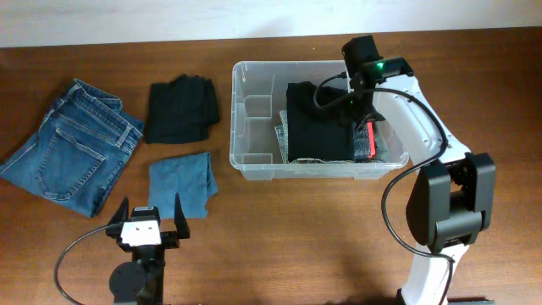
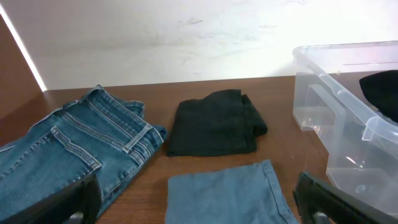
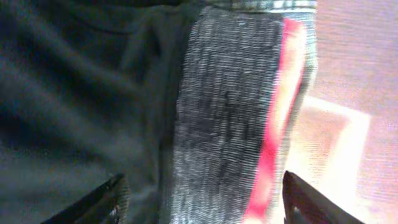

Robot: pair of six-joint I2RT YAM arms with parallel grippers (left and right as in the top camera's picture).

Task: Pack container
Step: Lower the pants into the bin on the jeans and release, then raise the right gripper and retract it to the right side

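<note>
The container point(image 1: 254, 127) sat on the table point(image 1: 296, 246), right of centre, holding a black garment point(image 1: 318, 127) and a grey knit with a red stripe point(image 1: 366, 140). The right gripper point(image 3: 208, 205) hung close over those 2 pieces, fingers spread wide, gripping nothing. The left gripper point(image 1: 149, 213) sat at the near edge, also wide and empty, facing jeans point(image 1: 72, 144), a black cloth point(image 1: 180, 108) and a blue cloth point(image 1: 180, 182).

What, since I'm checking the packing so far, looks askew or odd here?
Nothing is spilled or visibly damaged. Only the jeans lie slanted on the table, unlike the neatly folded black cloth beside them.
</note>
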